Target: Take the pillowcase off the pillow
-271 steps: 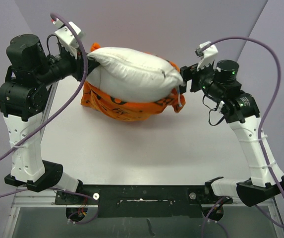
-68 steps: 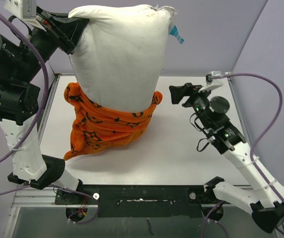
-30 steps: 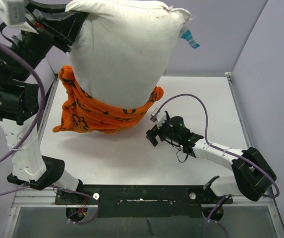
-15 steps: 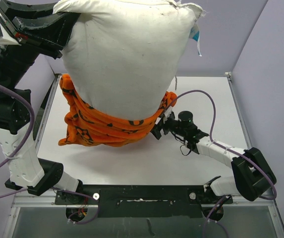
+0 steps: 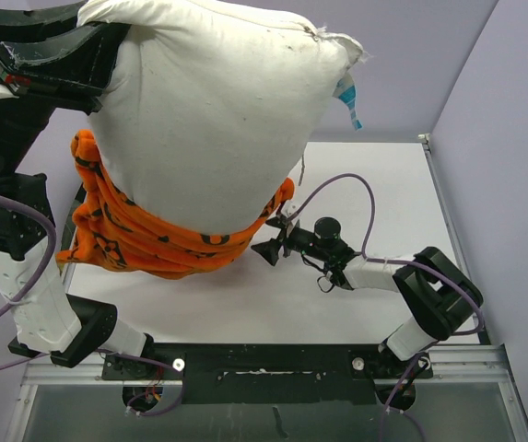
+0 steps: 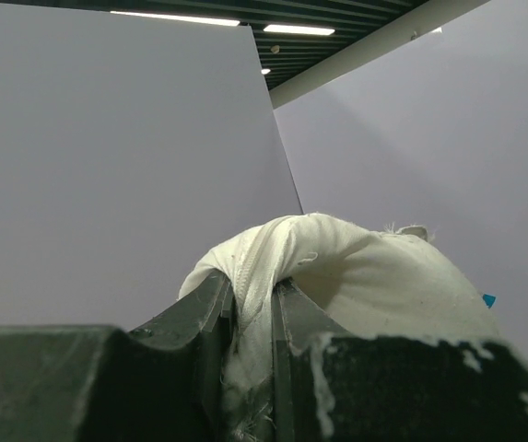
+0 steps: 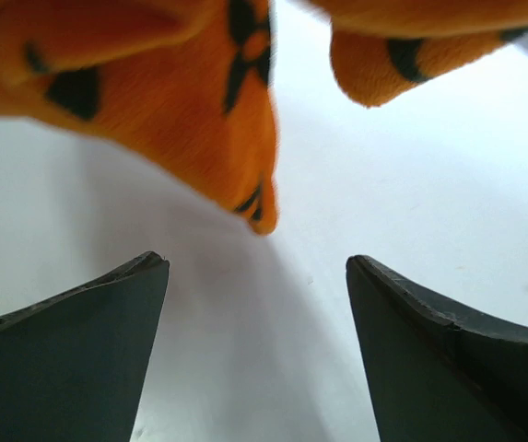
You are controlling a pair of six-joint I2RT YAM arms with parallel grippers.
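The off-white pillow (image 5: pixel 217 110) hangs high over the table, held up by its top left corner. My left gripper (image 6: pixel 254 287) is shut on that corner, with white fabric (image 6: pixel 250 276) bunched between the jaws. The orange patterned pillowcase (image 5: pixel 153 244) is bunched round the pillow's lower end and sags to the left. My right gripper (image 5: pixel 271 247) lies low over the table, just right of the pillowcase's lower right edge. In the right wrist view it (image 7: pixel 256 262) is open, and an orange corner (image 7: pixel 245 175) dangles ahead of the fingertips without touching them.
The white table top (image 5: pixel 374 184) stretches to the right of the pillow, with purple walls behind and at the right. The right arm's purple cable (image 5: pixel 337 184) loops above the table. A blue tag (image 5: pixel 346 97) hangs at the pillow's upper right corner.
The left arm has lifted the pillow higher and swung it left, and the pillowcase has gone with it. My right gripper has moved left toward the pillowcase's edge and its jaws have narrowed a little.
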